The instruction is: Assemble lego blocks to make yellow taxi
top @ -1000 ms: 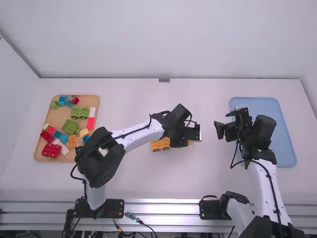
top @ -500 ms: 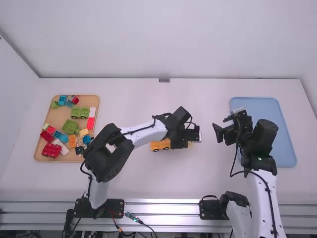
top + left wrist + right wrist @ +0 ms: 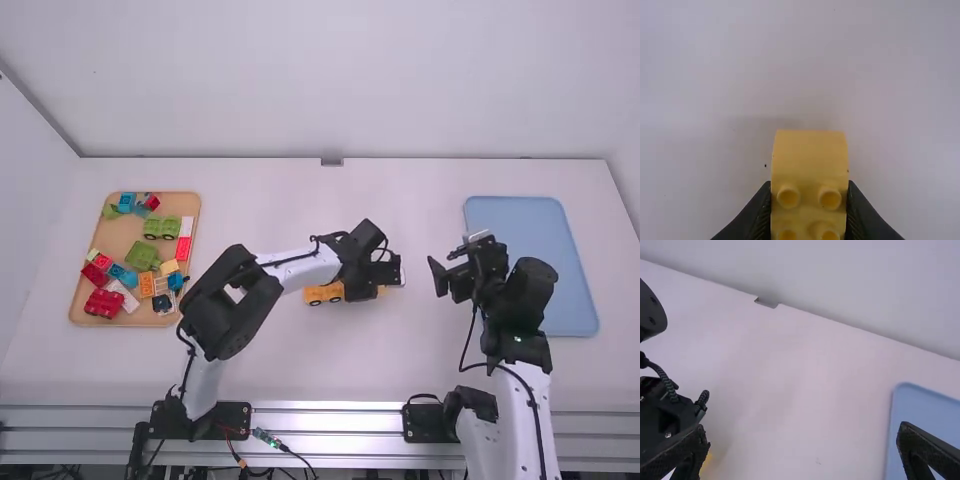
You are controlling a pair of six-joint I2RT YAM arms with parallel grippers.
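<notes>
My left tool [image 3: 362,286] is clamped on a yellow block [image 3: 810,157], smooth plastic with a plain face and round, hollow-topped studs, near the middle of the pale bench [image 3: 320,365]. A yellow-orange piece with round wheels [image 3: 323,294] shows just beside that tool; I cannot tell whether it joins the block. My right tool [image 3: 448,264] grips nothing, its dark, rough-textured fingers [image 3: 925,447] spread wide near the smooth blue tray [image 3: 535,225] with rounded corners. Well apart, a wood-coloured tray [image 3: 121,238] holds studded bricks and a rounded red piece [image 3: 103,303].
</notes>
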